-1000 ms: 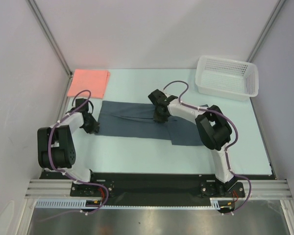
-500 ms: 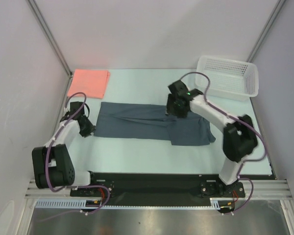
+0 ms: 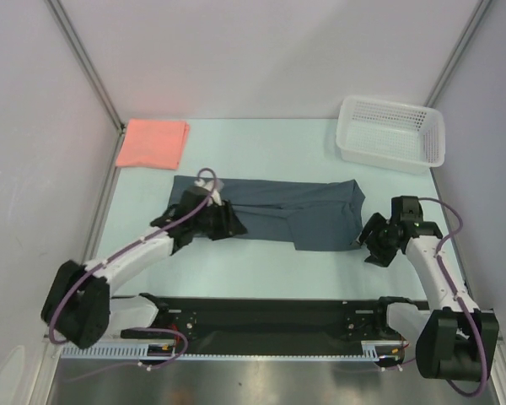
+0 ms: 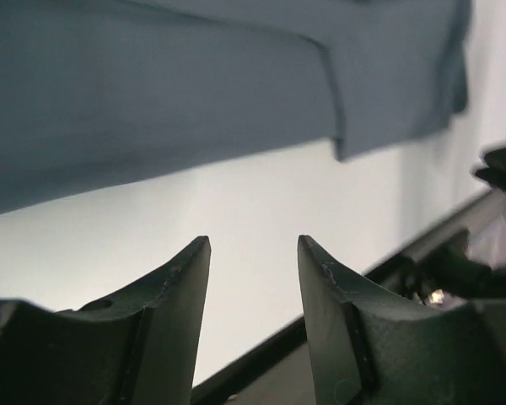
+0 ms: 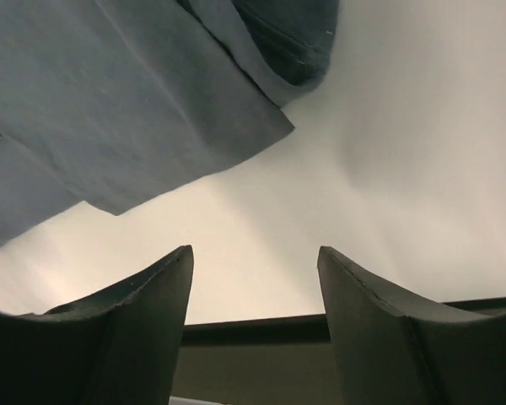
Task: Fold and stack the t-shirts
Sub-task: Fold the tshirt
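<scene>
Slate blue-grey t-shirt (image 3: 295, 211) lay flat on the worktop (image 3: 261, 152), left tool (image 4: 253, 243) and right tool (image 5: 255, 251) both spread empty at its ends, probably set for the next fold.

A white plastic mesh basket (image 3: 388, 159) sits upright at about 1 o'clock on the pale green tabletop (image 3: 261, 143), near the grey right wall (image 3: 489, 126). A black base plate (image 3: 270, 312) runs along the 6 o'clock edge.
</scene>
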